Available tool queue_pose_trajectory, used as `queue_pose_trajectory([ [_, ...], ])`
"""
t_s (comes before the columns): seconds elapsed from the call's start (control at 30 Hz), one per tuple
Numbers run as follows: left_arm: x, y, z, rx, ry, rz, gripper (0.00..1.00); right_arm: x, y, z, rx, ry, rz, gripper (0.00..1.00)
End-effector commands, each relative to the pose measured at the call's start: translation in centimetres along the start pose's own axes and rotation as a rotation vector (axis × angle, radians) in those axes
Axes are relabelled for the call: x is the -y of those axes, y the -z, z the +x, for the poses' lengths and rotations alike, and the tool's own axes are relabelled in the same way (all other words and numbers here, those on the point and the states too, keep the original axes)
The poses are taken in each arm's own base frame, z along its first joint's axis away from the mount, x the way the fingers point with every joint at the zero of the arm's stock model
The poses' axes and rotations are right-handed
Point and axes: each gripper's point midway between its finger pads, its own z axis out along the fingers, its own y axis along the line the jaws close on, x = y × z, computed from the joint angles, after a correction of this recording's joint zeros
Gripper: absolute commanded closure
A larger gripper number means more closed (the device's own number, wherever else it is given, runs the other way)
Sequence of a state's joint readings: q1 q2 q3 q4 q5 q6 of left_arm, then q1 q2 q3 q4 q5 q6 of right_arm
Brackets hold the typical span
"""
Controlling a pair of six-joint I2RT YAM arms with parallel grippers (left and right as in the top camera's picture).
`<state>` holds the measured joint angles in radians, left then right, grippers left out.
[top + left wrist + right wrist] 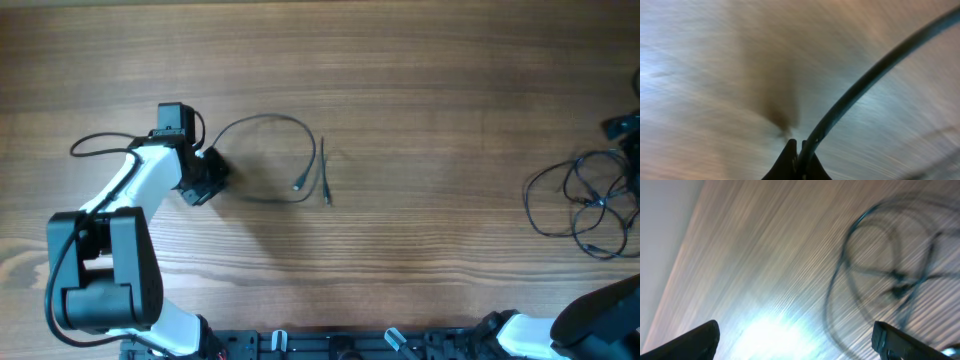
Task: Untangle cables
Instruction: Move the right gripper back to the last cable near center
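A single thin black cable (268, 122) lies in an open loop left of the table's middle, its grey-tipped plugs (298, 185) near each other. My left gripper (208, 172) is shut on one part of this cable (860, 87), which arcs away to the upper right in the left wrist view. A tangled bundle of black cables (590, 200) lies at the far right edge. My right gripper (795, 340) is open and empty, with the tangle (880, 270) ahead and to its right. In the overhead view the right arm's base shows at the bottom right, and part of its gripper at the far right edge.
The wooden table (420, 90) fills the view. A thicker black robot cable (100, 143) loops off the left arm. My right gripper (622, 125) sits at the far right edge above the tangle. The table's edge (670, 255) shows at the left of the right wrist view.
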<state>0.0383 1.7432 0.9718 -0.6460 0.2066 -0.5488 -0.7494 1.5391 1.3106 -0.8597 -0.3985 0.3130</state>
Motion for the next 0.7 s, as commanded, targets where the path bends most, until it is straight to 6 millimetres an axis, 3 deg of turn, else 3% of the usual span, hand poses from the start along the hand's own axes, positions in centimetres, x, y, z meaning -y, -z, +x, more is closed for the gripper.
queue_pose_trajectory([
  [0.0,7.9,0.3,4.0,-0.141,-0.207,0.324,0.95,-3.7,-1.0,3.5,-0.138,0.108,-0.094,0.00],
  [0.07,10.3,0.0,6.8,-0.165,-0.347,0.351,0.95,-5.5,-1.5,6.3,-0.220,0.198,-0.107,0.00],
  [0.1,11.5,-0.3,9.2,-0.186,-0.479,0.356,0.95,-7.2,-1.8,8.7,-0.284,0.280,-0.122,0.00],
  [0.13,12.1,-0.7,11.7,-0.209,-0.616,0.346,0.88,-8.4,-2.0,10.4,-0.326,0.335,-0.133,0.00],
  [0.2,11.2,-1.7,14.1,-0.205,-0.777,0.222,0.62,-10.6,-2.1,14.0,-0.411,0.448,-0.152,0.00],
  [0.27,10.3,-2.0,14.3,-0.195,-0.798,0.152,0.60,-11.7,-2.1,16.6,-0.461,0.525,-0.139,0.00],
  [0.4,8.9,-0.5,12.2,-0.152,-0.743,0.112,0.65,-14.9,-1.9,21.8,-0.533,0.693,-0.182,0.00],
  [0.53,8.1,3.4,7.9,-0.021,-0.633,0.156,0.64,-18.0,-1.5,26.0,-0.554,0.843,-0.259,0.00],
  [0.63,4.7,6.5,2.9,0.103,-0.436,0.126,0.59,-21.0,-0.7,30.6,-0.546,1.103,-0.388,0.11],
  [0.67,2.5,7.0,1.3,0.119,-0.302,0.094,0.58,-21.7,-0.6,31.6,-0.524,1.153,-0.399,0.12],
])
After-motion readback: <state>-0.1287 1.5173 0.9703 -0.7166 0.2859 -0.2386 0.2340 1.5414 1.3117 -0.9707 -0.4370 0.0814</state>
